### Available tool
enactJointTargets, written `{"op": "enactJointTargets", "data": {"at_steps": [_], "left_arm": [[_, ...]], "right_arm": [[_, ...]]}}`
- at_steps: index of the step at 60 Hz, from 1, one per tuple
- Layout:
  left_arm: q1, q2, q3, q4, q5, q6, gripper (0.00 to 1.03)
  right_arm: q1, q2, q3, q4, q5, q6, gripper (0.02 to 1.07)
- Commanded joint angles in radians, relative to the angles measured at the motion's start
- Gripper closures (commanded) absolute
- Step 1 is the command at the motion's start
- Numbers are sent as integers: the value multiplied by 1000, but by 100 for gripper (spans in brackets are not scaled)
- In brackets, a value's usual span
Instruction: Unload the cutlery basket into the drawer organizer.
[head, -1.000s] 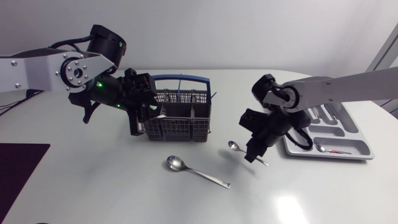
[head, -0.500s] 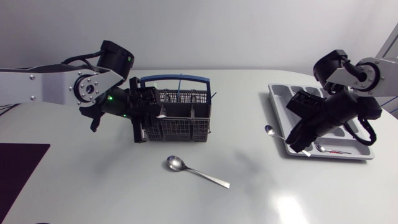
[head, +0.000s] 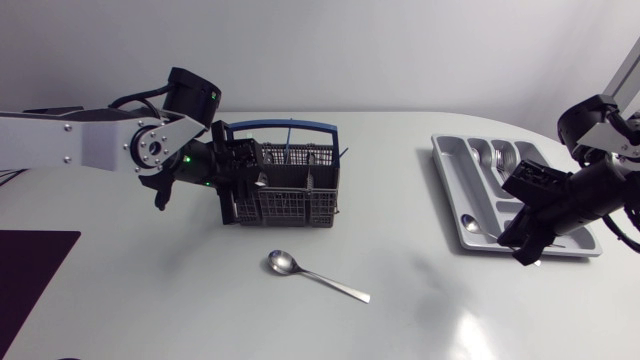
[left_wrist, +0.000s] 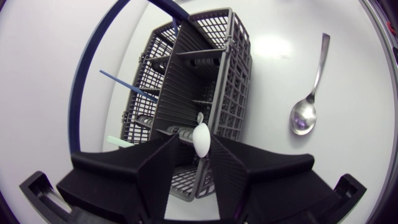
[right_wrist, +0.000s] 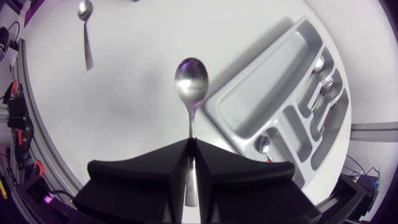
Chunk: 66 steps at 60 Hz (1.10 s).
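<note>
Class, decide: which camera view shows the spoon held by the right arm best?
Right wrist view: the spoon shows bowl and handle up close, pinched in the right end effector. The head view shows its small bowl and only parts of the handle; the left wrist view misses it.

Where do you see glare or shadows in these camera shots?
Head view: a glare patch on the table, soft shadow around the basket. Left wrist view: glare between basket and loose spoon. Right wrist view: the held spoon gleams.
</note>
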Motion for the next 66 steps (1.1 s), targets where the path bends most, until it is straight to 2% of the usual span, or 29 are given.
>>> {"op": "enactJointTargets", "data": {"at_steps": [1,9,15,23,45,66], "left_arm": [[-7,27,-23,26,-15,34,75],[-16,38,-27,42,-39,43,76],[-26,39,-30,49,-49,56,84],[-30,41,-30,53,-55,65,100],[-59,-28,-35,28,-76,76,100],[-82,-108,-4,-21,-81,68,100]], "right_arm": [[-41,-16,-21,-13,-5,-65,95],[-107,-16,-21,-17,-7,-133,95],[-167,-8,-18,-16,-8,-197,95],[-249,23,-6,-8,-16,-283,95],[-392,66,20,18,-53,-473,95],[-467,244,85,193,-83,-708,96]]}}
